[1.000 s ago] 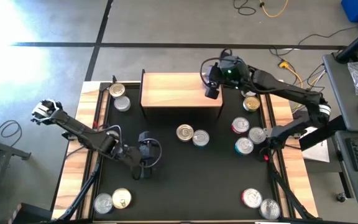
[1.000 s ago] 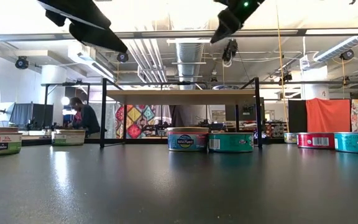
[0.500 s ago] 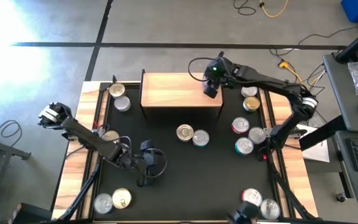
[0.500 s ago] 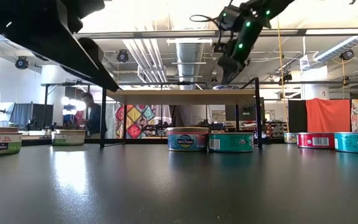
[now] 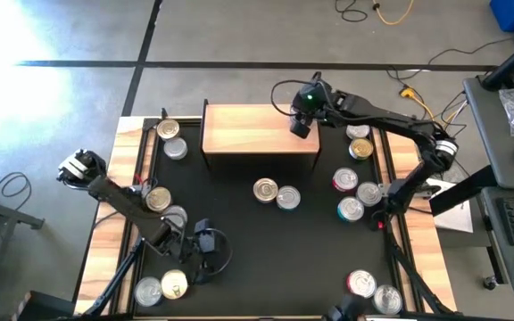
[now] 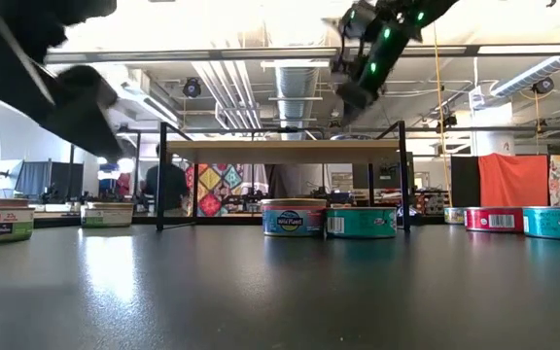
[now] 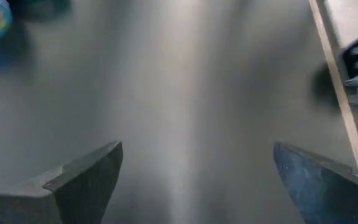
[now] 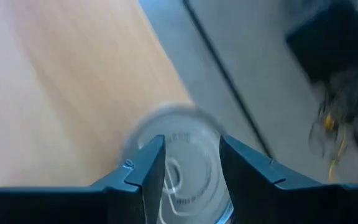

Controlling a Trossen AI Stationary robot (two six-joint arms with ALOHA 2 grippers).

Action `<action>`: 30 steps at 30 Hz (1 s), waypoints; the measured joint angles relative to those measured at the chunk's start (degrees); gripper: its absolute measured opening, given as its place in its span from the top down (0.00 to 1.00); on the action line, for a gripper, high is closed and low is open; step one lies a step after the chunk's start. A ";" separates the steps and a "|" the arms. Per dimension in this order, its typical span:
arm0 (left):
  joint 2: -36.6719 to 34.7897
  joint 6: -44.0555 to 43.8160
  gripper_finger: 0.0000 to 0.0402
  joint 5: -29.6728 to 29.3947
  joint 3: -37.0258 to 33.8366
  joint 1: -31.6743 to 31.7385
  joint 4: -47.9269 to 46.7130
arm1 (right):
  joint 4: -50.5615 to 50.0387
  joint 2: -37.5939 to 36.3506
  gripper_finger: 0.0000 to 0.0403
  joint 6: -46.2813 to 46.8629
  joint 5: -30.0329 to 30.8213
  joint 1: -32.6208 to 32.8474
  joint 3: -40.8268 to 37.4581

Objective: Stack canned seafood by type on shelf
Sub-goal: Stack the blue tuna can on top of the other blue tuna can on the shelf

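So the right hand is parked over the back right corner of the shelf. Compared with half a second ago it sits a touch higher in the low view, and its fingers have eased apart a bit. The wrist view shows a silver-lidded can on the wood right at the shelf edge. The fingers have a narrow gap and seem to hover just above the lid rather than pinch it. My read is that this can has just been dropped off and the hand is backing away, though it's blurry, so I wouldn't swear to it. Meanwhile the left hand has swung from mid desk toward the near left corner. It's spread wide with nothing in it, and it's close to the gold can there, so probably lining up the next pick. That looks like the only can on the shelf so far. The rest are scattered on the desk, like the pair in the middle, so it's early days.
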 joint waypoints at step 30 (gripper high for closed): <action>3.58 -57.99 0.06 5.59 15.71 -27.39 -31.14 | -6.32 -4.61 0.80 19.37 10.75 47.07 0.20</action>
